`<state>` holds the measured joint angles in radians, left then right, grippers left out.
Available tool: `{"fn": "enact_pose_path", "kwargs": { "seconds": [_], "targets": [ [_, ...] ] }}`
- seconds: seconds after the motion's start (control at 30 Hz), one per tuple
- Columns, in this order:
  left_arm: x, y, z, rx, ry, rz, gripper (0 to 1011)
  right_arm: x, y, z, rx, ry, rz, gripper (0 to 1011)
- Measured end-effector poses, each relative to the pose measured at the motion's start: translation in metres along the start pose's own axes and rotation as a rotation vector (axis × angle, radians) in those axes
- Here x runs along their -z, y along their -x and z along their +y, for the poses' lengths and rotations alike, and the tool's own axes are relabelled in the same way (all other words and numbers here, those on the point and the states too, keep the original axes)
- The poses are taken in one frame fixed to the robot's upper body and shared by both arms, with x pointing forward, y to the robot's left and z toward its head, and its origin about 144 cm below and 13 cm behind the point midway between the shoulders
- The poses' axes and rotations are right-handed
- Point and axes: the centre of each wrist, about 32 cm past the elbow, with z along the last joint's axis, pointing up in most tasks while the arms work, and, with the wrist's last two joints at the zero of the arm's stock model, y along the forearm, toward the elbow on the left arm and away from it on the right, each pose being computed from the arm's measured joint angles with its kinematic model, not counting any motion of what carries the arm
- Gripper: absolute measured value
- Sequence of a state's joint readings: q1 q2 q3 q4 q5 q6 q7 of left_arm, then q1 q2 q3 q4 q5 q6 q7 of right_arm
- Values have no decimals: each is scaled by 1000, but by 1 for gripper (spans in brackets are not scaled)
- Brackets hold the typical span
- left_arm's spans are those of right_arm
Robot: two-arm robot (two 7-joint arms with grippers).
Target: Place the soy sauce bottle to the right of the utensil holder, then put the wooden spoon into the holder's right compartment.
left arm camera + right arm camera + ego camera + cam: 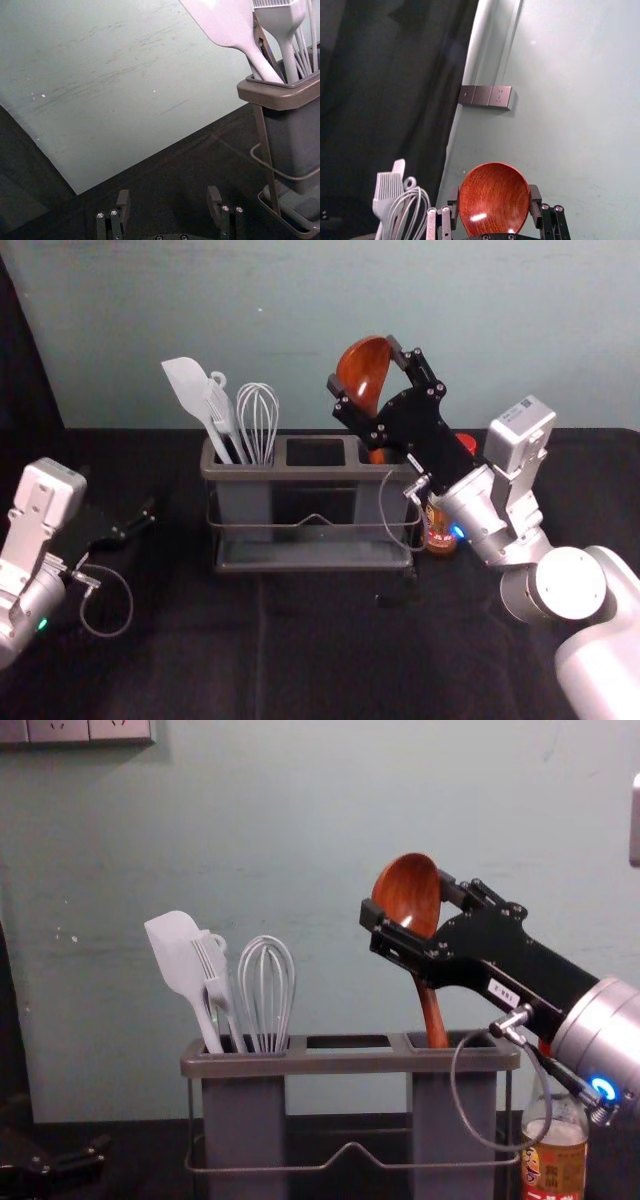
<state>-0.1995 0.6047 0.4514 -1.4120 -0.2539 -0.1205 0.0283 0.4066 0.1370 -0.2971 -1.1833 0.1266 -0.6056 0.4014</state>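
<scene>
The wooden spoon (363,372) stands bowl up, its handle's lower end inside the right compartment of the utensil holder (312,473). My right gripper (364,368) is shut on the spoon's bowl, one finger at each side; in the right wrist view the gripper (494,205) spans the bowl (494,200). In the chest view the handle (432,1017) enters the compartment opening. The soy sauce bottle (555,1157) stands right of the holder, partly hidden by the right arm. My left gripper (148,515) is open, left of the holder; its fingers also stand apart in the left wrist view (169,200).
A white spatula (190,390), a brush (215,975) and a whisk (258,420) stand in the holder's left compartment. The middle compartment (315,452) holds nothing visible. A pale wall (300,320) rises behind the black-covered table (300,640).
</scene>
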Motion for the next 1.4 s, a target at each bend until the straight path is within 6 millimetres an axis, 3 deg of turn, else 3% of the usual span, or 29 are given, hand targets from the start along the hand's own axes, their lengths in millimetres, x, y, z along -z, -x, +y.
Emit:
{"fn": "enact_pose_path", "kwargs": {
  "seconds": [0.53,1.2,1.4],
  "targets": [
    [0,0,0,0,0,0,1011,12,4,-20,25,28,13,839],
    [0,0,0,0,0,0,1011,17,8,-24,25,17,47,842],
    [0,0,0,0,0,0,1012,17,9,-25,39,10,58,984]
  ]
}}
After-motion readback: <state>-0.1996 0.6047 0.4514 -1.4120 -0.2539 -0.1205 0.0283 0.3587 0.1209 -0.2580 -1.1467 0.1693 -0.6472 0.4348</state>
